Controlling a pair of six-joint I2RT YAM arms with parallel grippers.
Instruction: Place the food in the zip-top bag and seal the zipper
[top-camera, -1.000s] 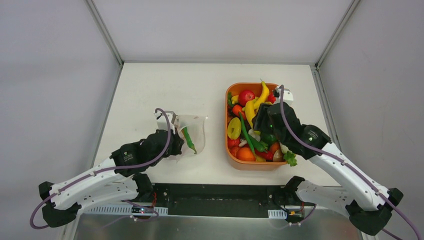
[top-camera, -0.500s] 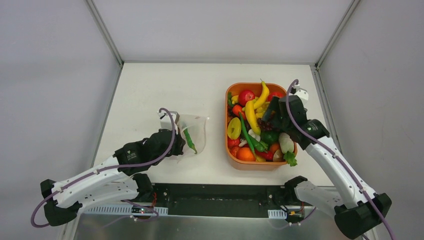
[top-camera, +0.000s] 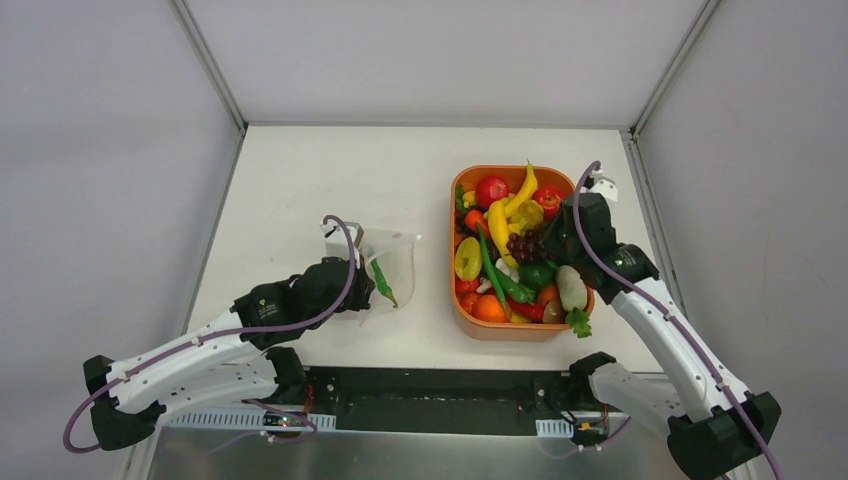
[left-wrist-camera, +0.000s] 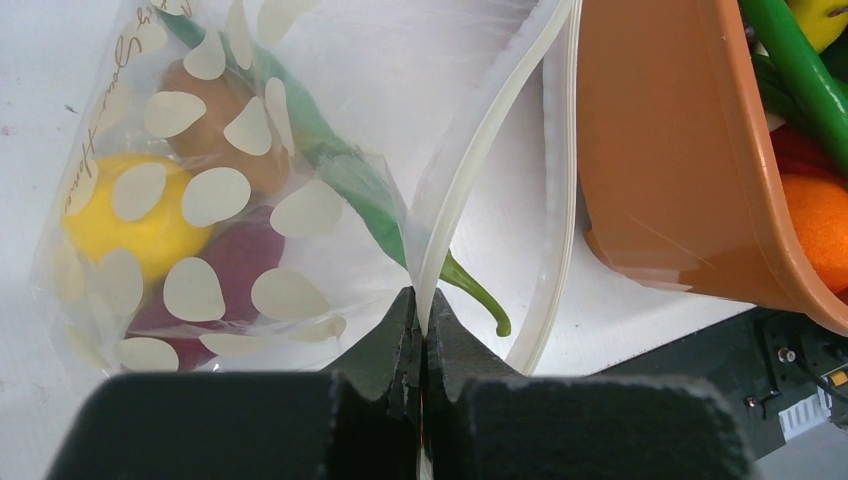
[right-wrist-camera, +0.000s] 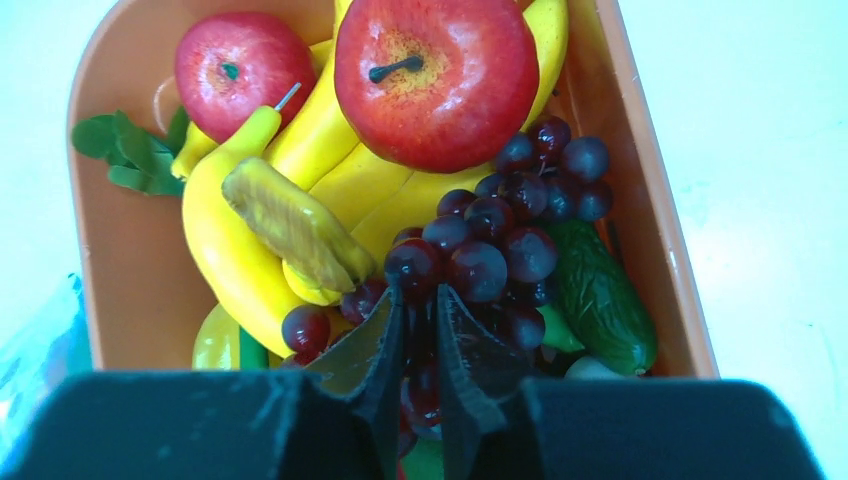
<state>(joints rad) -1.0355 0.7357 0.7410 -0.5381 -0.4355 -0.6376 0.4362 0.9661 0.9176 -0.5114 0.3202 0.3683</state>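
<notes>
The dotted zip-top bag (top-camera: 385, 268) (left-wrist-camera: 200, 200) lies left of the orange tray with its mouth open. Inside it are a yellow lemon (left-wrist-camera: 120, 215), a purple piece (left-wrist-camera: 235, 265), a brown piece and a green chili (left-wrist-camera: 345, 180) (top-camera: 380, 281) whose stem sticks out of the mouth. My left gripper (top-camera: 358, 290) (left-wrist-camera: 421, 300) is shut on one side of the zipper (left-wrist-camera: 470, 190). My right gripper (top-camera: 545, 240) (right-wrist-camera: 421, 300) is closing at a bunch of purple grapes (right-wrist-camera: 500, 240) (top-camera: 525, 244) over the tray's right side.
The orange tray (top-camera: 456, 300) (right-wrist-camera: 110, 260) holds several toy foods: red apples (right-wrist-camera: 435, 75), yellow bananas (right-wrist-camera: 225, 230), a cucumber (right-wrist-camera: 600, 295), green beans, oranges. Its near wall shows in the left wrist view (left-wrist-camera: 660, 170). The table's front edge lies on the near side of the bag.
My right gripper has drawn back to the right over the tray and is now closing at the grape bunch, which has come into view. My left gripper still holds the bag.
</notes>
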